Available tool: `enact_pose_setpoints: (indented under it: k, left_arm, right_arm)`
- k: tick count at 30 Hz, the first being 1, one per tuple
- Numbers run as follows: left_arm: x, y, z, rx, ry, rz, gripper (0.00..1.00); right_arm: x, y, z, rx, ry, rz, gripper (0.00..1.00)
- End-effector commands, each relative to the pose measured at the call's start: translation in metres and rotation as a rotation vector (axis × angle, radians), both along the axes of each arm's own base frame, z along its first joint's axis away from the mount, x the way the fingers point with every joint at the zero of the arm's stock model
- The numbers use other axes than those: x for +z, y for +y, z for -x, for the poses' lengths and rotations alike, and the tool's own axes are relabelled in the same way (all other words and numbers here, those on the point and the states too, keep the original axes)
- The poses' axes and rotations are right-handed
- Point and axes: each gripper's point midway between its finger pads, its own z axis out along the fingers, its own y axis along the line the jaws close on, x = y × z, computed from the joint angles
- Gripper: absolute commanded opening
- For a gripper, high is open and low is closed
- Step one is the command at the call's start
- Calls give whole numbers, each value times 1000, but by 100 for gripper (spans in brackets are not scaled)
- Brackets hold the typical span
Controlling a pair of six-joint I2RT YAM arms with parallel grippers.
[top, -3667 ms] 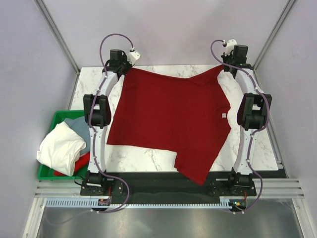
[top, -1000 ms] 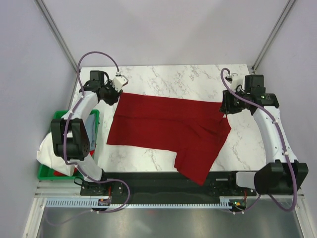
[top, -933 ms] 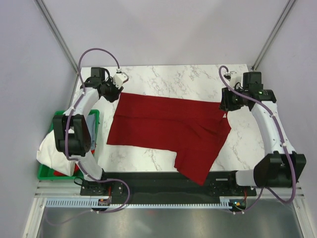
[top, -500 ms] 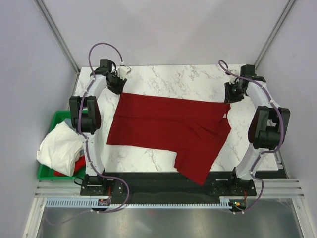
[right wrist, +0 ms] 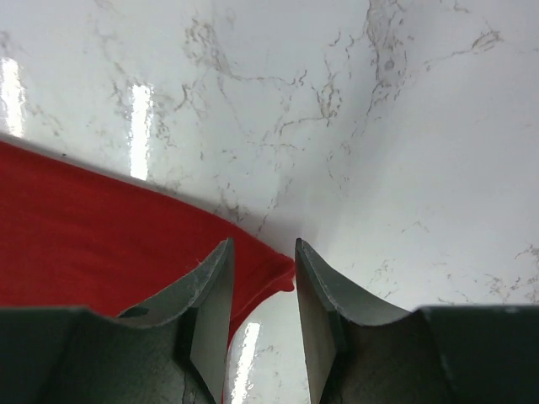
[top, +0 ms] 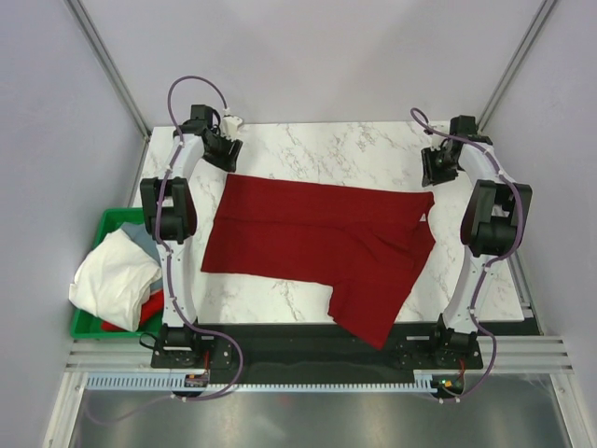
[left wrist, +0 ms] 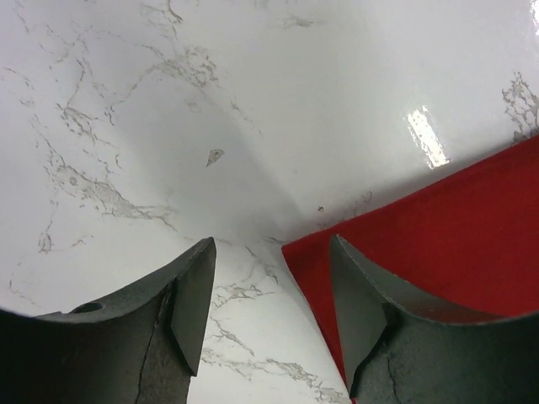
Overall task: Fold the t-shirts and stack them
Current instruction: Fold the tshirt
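Hovering at far corners of dark red t-shirt (top: 317, 238): left hand (left wrist: 271, 252) partly open, right hand (right wrist: 263, 252) half open, both empty.

White marble-veined tabletop (top: 326, 149) bearing one dark red t-shirt (top: 317, 233)
Laid flat across the middle as a wide folded band, far edge straight from left to right, small white neck label (top: 423, 217) near the right end, one flap reaching toward the near right and drooping past the near edge; veined marble showing beyond the far edge and at both ends of the cloth
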Motion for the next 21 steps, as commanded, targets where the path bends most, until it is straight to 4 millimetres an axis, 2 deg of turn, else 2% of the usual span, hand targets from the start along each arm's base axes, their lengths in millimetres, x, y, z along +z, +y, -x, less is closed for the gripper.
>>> enact_pose_setpoints:
  k: [1,10,21]
  left_arm:
    - [4,0,-6,38,-3,32,64]
    - [-7,1,-6,44,18,28,65]
    - [-7,4,-5,50,19,10,64]
  right_arm:
    - [-4,-11,-8,-10,-7,14,43]
    - [-24,-13,6,-5,52,-4,43]
    - [-46,-7,17,8,117,-48,40]
